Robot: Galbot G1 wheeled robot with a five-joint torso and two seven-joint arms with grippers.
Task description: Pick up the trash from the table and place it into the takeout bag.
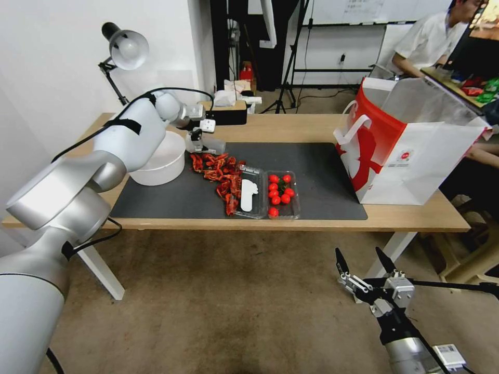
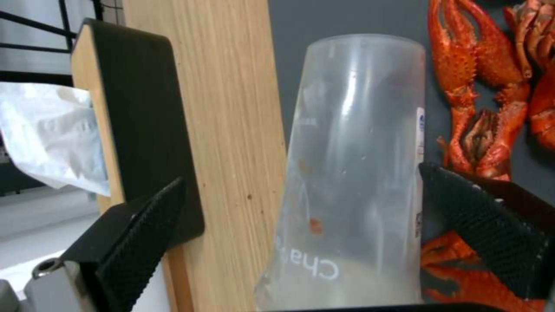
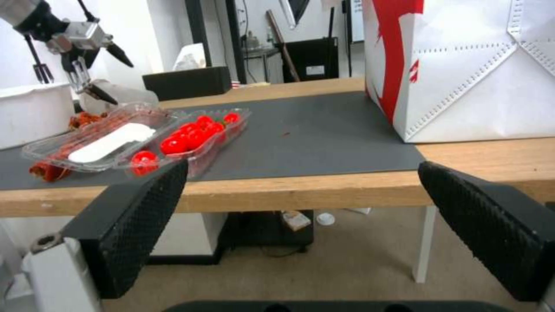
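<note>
— On the worktop (image 1: 291, 223), what's biggest?
— Takeout bag (image 1: 416, 161), upright at the right end, mouth up.
— And the clear plastic cup (image 2: 353, 173)?
— Lying on its side at the mat's far edge, beside crayfish shells (image 1: 215, 171); left gripper (image 2: 312, 225) spread around it, pads apart from it.
— Right gripper (image 1: 364, 262)?
— Spread, low before the worktop.

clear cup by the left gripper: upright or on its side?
On its side. The clear plastic cup lies flat on the mat, between the open fingers of the left gripper.
</note>
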